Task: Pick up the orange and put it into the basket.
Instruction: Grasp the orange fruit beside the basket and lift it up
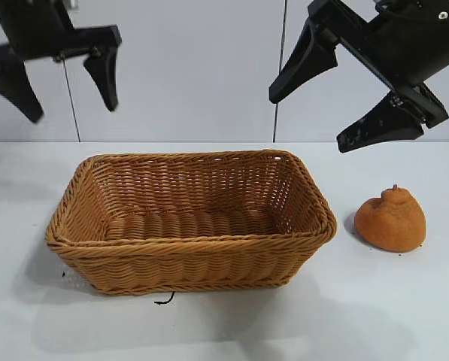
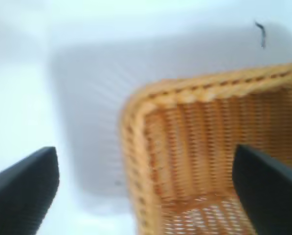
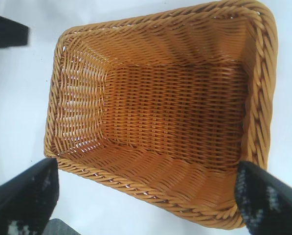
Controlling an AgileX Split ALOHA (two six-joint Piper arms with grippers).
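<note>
Orange (image 1: 390,219): sits on the white table (image 1: 405,301), out to the right of the basket and clear of it, not touching. Its bulging top and little stem nub point up and slightly back. Nothing is holding it.

Basket (image 1: 190,226): stands in the middle of the table, long side facing me, woven tan-brown with a braided rim. From where I stand its inside looks bare wicker. The right wrist view looks down into it (image 3: 175,117) at an angle and shows only the woven floor and walls inside. The left wrist view catches one corner of it (image 2: 194,147).

Left gripper (image 1: 62,83): hangs high above the table, over the left end of the basket, well apart from it. Its two black fingers are spread wide with nothing between them. In its own wrist view the fingertips (image 2: 23,191) frame the basket corner and bare table.

Right gripper (image 1: 337,109): hangs high too, above the gap between the basket's right end and the orange, tilted. Its fingers are spread wide and hold nothing. In its wrist view one fingertip (image 3: 26,196) shows at each side of the basket.

Stray bit: a small dark thread (image 1: 165,300) lies on the table at the basket's front edge.
</note>
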